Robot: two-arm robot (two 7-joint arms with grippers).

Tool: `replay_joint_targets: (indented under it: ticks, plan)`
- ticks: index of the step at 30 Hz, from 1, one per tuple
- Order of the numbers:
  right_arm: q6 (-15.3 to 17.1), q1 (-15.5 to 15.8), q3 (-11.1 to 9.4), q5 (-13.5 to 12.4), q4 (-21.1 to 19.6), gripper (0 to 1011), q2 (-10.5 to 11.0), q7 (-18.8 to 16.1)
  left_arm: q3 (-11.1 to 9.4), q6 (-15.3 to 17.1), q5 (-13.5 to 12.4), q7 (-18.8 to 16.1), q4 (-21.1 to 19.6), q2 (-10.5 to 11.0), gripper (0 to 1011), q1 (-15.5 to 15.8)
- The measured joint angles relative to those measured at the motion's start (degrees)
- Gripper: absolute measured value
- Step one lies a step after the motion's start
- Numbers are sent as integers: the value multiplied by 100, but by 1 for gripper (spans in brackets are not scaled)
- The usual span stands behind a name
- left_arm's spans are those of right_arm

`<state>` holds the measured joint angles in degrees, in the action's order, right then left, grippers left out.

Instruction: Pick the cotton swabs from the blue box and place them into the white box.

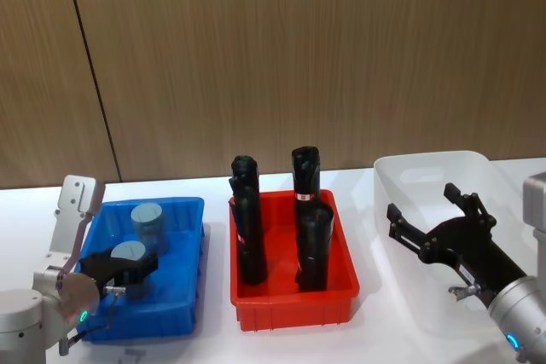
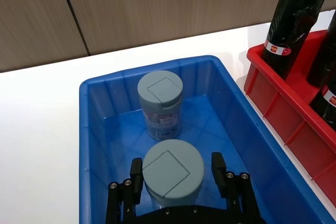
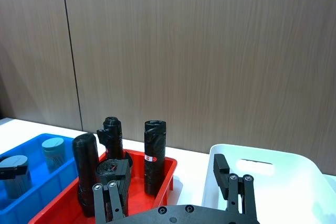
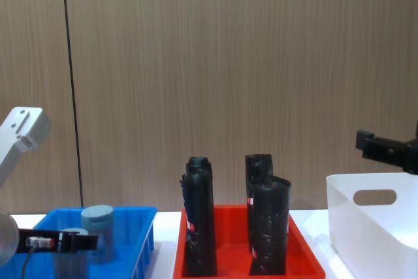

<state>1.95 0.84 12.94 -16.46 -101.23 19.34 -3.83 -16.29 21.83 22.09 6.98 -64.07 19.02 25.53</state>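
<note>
Low, left hand (image 2: pixel 177 177) wide astride cotton swabs (image 2: pixel 170 165); right hand (image 1: pixel 421 202) wide over white box (image 1: pixel 422 176)

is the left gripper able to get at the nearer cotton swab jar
Probably yes: the left gripper is open, a finger either side of the nearer cotton swab jar, nothing blocking.
</note>
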Motion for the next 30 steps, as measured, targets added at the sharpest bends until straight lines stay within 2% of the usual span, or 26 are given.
replay_joint_targets:
  ticks: [3, 4, 7, 18, 25, 30]
  plan:
    - [0, 0, 0, 0, 0, 1002, 0, 0, -3, 2, -23, -47, 1, -7, 767, 1]
    - [0, 0, 0, 0, 0, 1002, 0, 0, -2, 2, -28, -63, 0, -8, 711, 1]
    - [0, 0, 0, 0, 0, 1002, 0, 0, -3, 1, -43, -107, -7, -10, 670, -4]
    - [0, 0, 0, 0, 0, 1002, 0, 0, 2, -99, -119, -235, -194, 15, 670, -114]
    - [0, 0, 0, 0, 0, 1002, 0, 0, 3, -262, -230, -233, -563, 88, 670, -273]
    - [0, 0, 0, 0, 0, 1002, 0, 0, 2, -387, -333, -94, -940, 172, 670, -412]
